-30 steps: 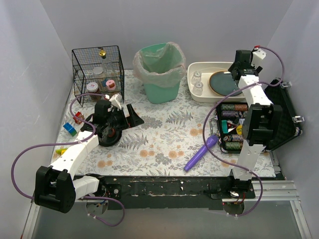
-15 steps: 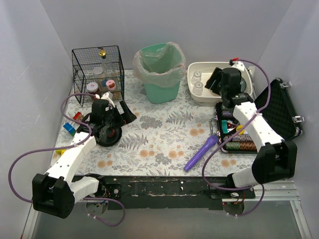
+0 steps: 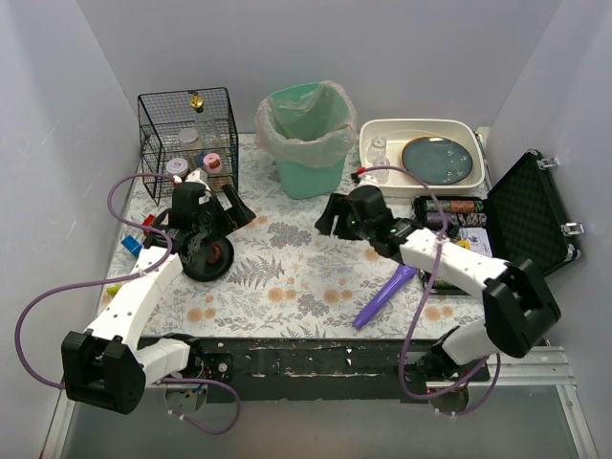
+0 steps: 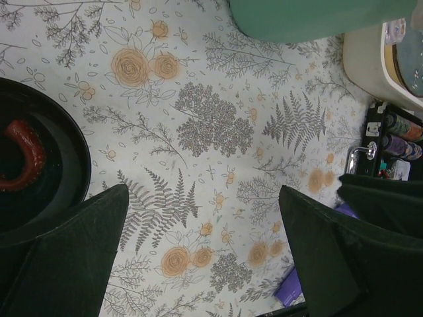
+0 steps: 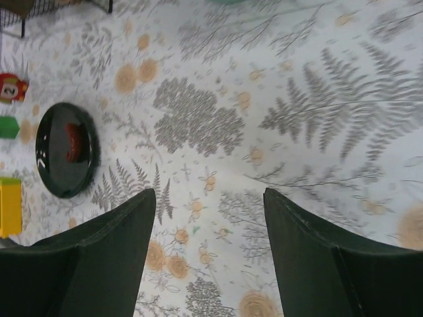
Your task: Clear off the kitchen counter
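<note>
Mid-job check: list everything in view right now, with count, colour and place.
kitchen counter: one, whitish floral cloth, under everything
wire basket: one, black, back left, small jars inside
bin: one, green with clear liner, back centre
basin: one, white, back right
plate: one, dark teal, in the basin
glass: at least one, clear, basin's left end
case: one, black, open, right edge, coloured rolls inside
tool: one, purple, front right on the cloth
dish: one, black, left side, red item inside
blocks: at least three, red, blue-green, yellow, left edge
left end effector: black, open, beside the dish
right end effector: black, open, over mid-counter
</note>
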Motion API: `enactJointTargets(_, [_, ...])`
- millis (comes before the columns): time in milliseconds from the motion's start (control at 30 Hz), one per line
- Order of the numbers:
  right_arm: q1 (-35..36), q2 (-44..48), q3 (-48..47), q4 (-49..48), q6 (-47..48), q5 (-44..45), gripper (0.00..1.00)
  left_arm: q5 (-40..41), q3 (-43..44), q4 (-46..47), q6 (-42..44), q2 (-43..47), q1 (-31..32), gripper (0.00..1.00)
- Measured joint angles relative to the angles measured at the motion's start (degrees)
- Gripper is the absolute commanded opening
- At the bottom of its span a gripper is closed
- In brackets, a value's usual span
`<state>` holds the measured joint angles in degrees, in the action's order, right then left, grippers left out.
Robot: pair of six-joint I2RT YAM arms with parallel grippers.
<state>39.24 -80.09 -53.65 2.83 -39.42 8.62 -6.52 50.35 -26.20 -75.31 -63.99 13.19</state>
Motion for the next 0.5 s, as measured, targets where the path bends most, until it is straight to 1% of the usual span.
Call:
enactJointTargets(233, [8.07,-12.28,-1.11,-6.95,-7.23,-4.66,0.73,4.7,1.46,-1.97,0.09,0.13,-0.79,0.98])
enactJointTargets(500, [14.67,-22.93,-2.56,-18.18,-17.2,-8.46,0.71,6.99,7.13,-2.45,-0.57,-0.46,-5.86,0.98])
